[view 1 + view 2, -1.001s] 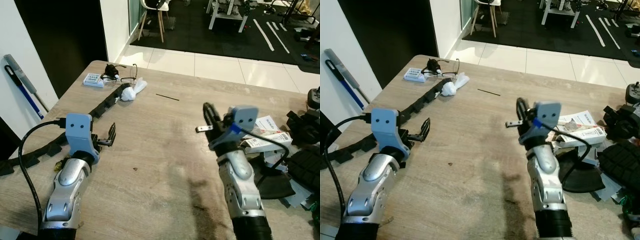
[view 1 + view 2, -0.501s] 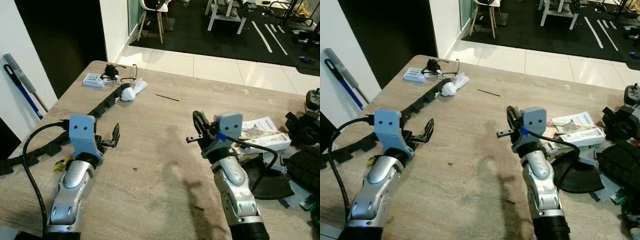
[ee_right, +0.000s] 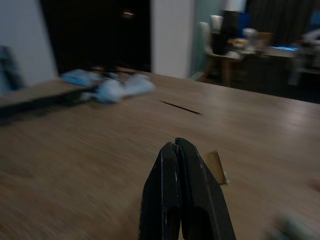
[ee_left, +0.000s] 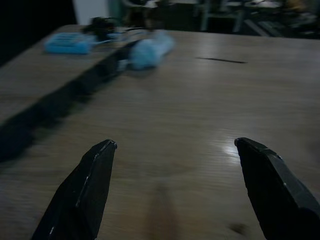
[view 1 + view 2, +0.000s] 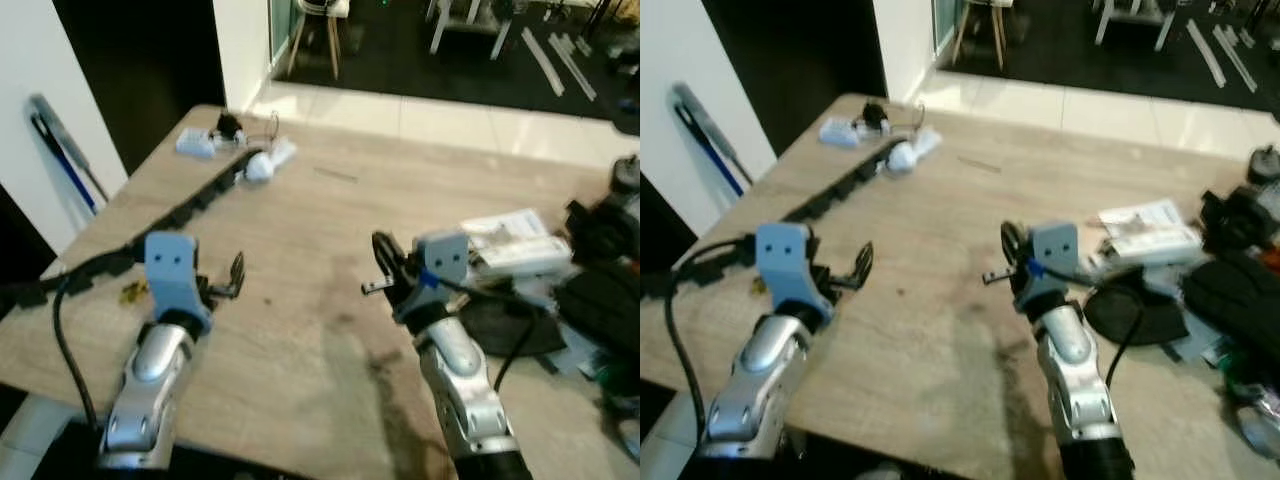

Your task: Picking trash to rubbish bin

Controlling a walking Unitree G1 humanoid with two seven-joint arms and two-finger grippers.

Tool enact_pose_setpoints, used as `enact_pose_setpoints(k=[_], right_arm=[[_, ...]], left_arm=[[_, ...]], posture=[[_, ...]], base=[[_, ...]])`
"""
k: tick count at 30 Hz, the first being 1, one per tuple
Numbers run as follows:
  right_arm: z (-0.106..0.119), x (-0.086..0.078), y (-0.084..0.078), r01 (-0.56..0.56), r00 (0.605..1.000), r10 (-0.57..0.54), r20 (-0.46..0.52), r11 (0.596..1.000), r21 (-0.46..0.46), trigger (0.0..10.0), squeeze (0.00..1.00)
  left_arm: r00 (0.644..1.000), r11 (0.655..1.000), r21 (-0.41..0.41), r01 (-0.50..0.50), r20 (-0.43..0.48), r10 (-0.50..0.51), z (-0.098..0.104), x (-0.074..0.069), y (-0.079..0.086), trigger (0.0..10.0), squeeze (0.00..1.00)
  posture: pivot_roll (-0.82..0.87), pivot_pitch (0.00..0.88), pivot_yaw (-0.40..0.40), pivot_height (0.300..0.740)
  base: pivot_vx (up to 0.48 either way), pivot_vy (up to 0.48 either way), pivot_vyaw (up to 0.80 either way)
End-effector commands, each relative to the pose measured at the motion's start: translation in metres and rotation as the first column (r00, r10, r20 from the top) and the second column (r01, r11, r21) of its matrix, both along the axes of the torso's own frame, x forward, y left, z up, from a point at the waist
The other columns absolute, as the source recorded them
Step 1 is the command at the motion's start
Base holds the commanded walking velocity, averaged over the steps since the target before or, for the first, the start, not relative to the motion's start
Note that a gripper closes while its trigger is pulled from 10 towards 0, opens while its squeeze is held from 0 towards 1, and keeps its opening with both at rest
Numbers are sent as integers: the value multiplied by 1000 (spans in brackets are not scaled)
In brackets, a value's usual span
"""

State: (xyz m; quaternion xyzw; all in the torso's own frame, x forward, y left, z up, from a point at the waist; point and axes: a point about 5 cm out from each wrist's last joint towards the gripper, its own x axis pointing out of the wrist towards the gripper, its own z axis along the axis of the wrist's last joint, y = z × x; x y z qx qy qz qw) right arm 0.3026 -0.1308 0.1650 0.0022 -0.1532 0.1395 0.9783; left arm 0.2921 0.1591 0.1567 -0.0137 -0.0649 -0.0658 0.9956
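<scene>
Both grippers over the wooden table, trash at its far corner.

Nearest you, your left gripper hovers above the bare wood with its fingers spread wide and nothing between them. Your right gripper is clenched, fingers pressed flat together, and a small tan scrap shows at their side (whether it is pinched, you cannot tell). Farther off, a black strip runs toward the white crumpled trash. Beyond it lie a blue pack and glasses. Boxes sit at your right.

Silver arms, blue mounts, black cables
</scene>
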Motion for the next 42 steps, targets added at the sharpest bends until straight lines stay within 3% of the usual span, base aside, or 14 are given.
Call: enact_pose_setpoints(k=[1,10,42], right_arm=[[-2,-1,0,3,1000,-3,-7,1000,6,10000,0],[-2,-2,2,6,1000,-6,-9,1000,9,10000,0],[-5,-2,3,25,999,-24,-35,999,36,10000,0]], left_arm=[[1000,1000,2,-7,-16,7,-3,-2,3,10000,0],[1000,1000,22,5,-17,-5,-2,-1,2,10000,0],[999,999,47,21,-27,-20,-2,1,3,10000,0]], posture=[[45,129,-32,740],[49,128,-26,740],[57,119,-12,740]], base=[[-285,0,0],[-261,0,0],[0,0,0]])
